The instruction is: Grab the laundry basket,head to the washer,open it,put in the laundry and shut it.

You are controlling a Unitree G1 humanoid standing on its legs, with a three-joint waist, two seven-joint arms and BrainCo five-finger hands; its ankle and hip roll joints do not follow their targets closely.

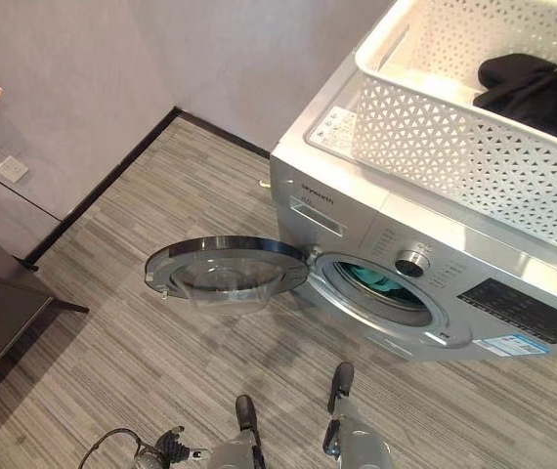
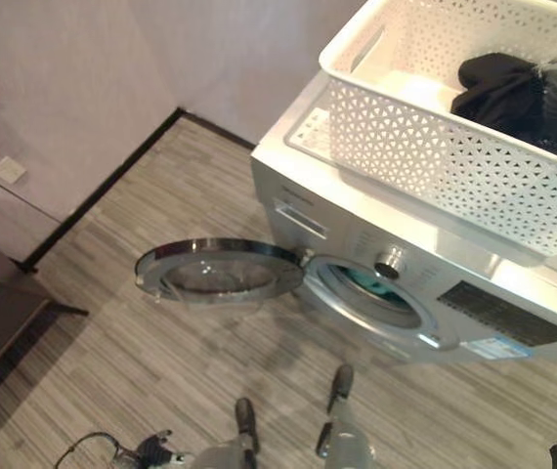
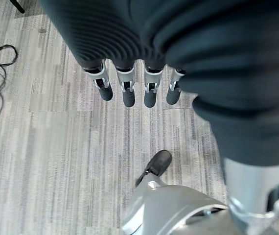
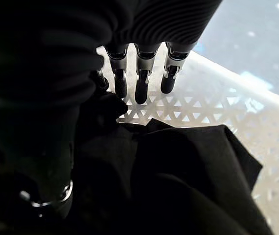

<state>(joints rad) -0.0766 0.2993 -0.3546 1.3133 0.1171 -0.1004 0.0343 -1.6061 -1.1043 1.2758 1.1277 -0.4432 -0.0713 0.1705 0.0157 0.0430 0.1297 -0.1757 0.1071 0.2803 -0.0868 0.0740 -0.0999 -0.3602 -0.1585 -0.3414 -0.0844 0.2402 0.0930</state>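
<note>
Right hand (image 4: 139, 78) down inside the white laundry basket (image 1: 454, 156), fingers straight above the black garment (image 1: 528, 83), thumb lost in the dark cloth, nothing gripped. Left hand (image 3: 129, 85) low over the floor, fingers straight and slack, holding nothing. Basket seated on the washer's (image 1: 357, 205) top, at its front edge. Round door (image 1: 225, 269) swung wide; something teal (image 1: 381, 283) inside the drum. Grey striped plank floor (image 1: 161, 371), dark skirting along pale walls.
</note>
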